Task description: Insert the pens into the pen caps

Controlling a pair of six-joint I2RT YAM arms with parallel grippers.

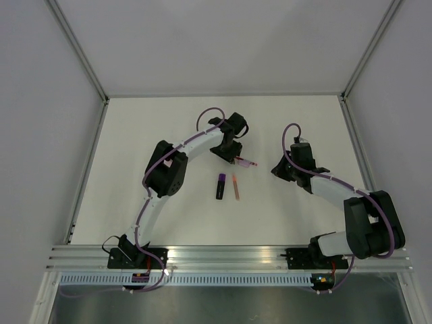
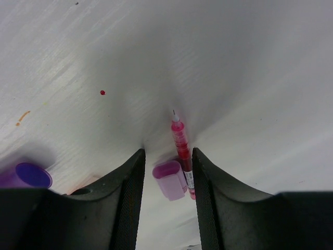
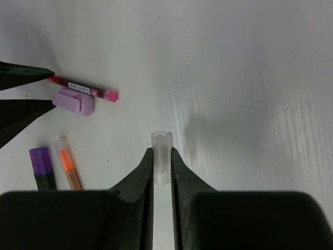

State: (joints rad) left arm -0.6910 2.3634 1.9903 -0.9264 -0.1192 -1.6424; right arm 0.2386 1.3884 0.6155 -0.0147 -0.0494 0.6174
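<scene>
Pink pen [image 2: 180, 143] lies on the worktop [image 3: 250, 78] with a lilac cap [image 2: 169, 179] touching its side. Left claw [image 2: 167, 152] stands apart, straddling both. Best to pinch the barrel alone and leave the cap out. Right claw [image 3: 161, 151] is clamped on a clear cap [image 3: 161, 139], well apart from the pink pen. Count: three pens, with the orange pen [image 3: 68, 166] and black marker [image 3: 44, 166] near the pink pen; two loose caps.
</scene>
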